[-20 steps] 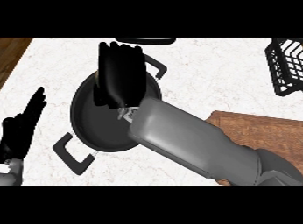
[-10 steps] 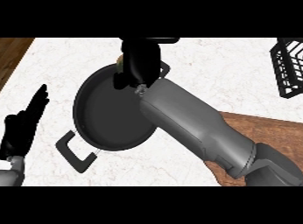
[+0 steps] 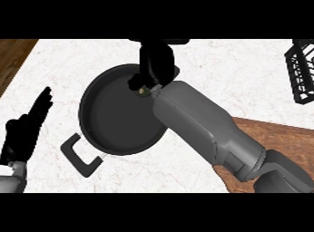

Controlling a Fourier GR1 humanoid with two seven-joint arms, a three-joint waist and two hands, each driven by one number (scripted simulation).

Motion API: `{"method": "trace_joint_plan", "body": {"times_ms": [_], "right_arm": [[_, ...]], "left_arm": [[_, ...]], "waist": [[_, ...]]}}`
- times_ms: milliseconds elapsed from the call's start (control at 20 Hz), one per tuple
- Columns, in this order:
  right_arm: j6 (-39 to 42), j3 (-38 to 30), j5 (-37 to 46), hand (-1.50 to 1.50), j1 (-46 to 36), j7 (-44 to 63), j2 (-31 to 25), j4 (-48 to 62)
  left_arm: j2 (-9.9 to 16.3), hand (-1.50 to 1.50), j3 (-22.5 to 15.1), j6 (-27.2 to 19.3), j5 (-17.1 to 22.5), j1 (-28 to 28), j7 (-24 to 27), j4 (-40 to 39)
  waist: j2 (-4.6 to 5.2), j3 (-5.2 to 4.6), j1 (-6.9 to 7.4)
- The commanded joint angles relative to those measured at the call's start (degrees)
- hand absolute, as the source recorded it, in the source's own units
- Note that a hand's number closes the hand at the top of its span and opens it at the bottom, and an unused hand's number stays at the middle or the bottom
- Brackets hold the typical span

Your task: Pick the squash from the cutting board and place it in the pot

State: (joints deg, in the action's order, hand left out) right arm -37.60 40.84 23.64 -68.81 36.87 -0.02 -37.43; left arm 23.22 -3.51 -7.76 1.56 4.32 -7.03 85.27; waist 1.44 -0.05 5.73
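I can read no text, label, brand, number or sign anywhere I look. My pot (image 3: pixel 120 113), the counter (image 3: pixel 233 68), the cutting board (image 3: pixel 287 140) and the wire basket (image 3: pixel 310 68) all seem unmarked, though small print on the basket, cut off at the edge, might escape me from here.

Black pot (image 3: pixel 120 118), white marbled counter (image 3: pixel 233 81), brown wooden cutting board (image 3: pixel 287 140)
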Motion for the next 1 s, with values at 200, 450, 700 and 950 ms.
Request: {"method": "trace_joint_plan", "body": {"times_ms": [200, 450, 700, 950], "right_arm": [[-17.4, -3.7, -7.3, -1.50, 0.3, -9.4, 0.0, -7.5], [-20.2, -5.7, -15.3, -1.50, 3.2, -16.0, 0.0, -11.0], [-17.5, -4.3, -22.2, -1.50, 5.8, -17.5, 0.0, -17.1], [-13.3, -7.8, -19.8, -1.50, 18.2, -23.6, -2.3, -27.4]], "left_arm": [[0.8, 0.00, 1.2, 0.8, 0.2, -1.5, 1.2, 0.3], [-0.9, 0.00, 1.2, -0.7, -0.5, -2.8, 0.8, 0.7], [-0.8, 0.00, 2.8, -0.4, -1.2, -3.4, 2.2, -0.6], [0.2, 0.00, 4.9, 0.3, -0.7, -7.4, -0.6, 3.9]], "waist": [[-0.39, 0.08, -0.16], [-0.67, 0.06, -1.95], [-1.12, 0.04, -3.74], [-1.59, 0.08, -5.55]]}}
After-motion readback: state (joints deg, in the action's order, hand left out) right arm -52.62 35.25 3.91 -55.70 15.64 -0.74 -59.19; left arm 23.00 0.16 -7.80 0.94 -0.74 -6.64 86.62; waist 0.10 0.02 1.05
